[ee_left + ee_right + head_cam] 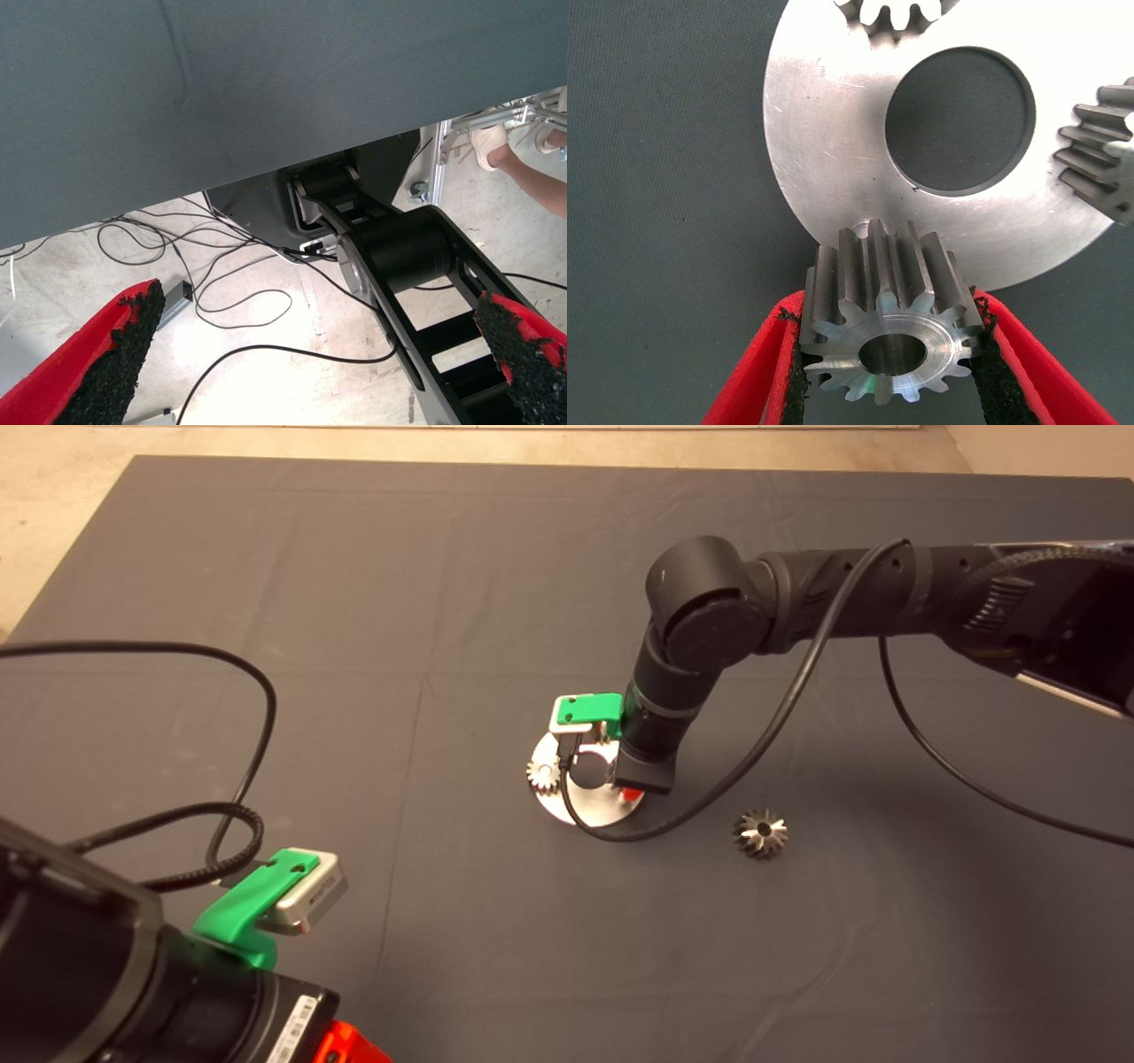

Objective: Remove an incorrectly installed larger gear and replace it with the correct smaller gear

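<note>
Gripping the smaller gear [888,332] between closed-in fingers, right gripper [888,372] over plate [833,186]; larger gear [760,833] lies right; left gripper [319,372] parked, fingers spread.

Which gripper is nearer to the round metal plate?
The right. The right gripper is over the round metal plate, shut on the smaller gear. The left gripper waits far off at the mat's lower left edge.

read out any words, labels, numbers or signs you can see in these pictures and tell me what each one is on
No text can be read anywhere.
White sticker on the left arm's wrist: barcode-like print, too small to read.
The smaller gear, held in the right gripper, the round plate and the larger gear: no markings.
</note>
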You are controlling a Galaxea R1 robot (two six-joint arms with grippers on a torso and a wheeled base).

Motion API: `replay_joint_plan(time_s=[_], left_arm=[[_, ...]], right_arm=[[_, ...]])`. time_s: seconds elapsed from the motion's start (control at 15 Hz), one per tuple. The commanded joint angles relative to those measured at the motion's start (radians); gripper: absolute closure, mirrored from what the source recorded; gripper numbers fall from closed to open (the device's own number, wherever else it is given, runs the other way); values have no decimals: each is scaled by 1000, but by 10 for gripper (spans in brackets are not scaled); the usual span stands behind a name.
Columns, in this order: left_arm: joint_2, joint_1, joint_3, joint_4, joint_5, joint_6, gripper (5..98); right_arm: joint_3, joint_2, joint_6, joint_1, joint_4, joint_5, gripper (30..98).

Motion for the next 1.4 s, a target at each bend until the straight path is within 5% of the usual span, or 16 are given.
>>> replay_joint_plan(time_s=[0.0,1.33], left_arm=[[-3,-8,15,-14,-2,-5,127],[-4,-8,15,-15,-2,-5,127]], right_arm=[[2,-6,-3,16,-30,-128,863],[15,-13,-3,7,-27,-128,863]])
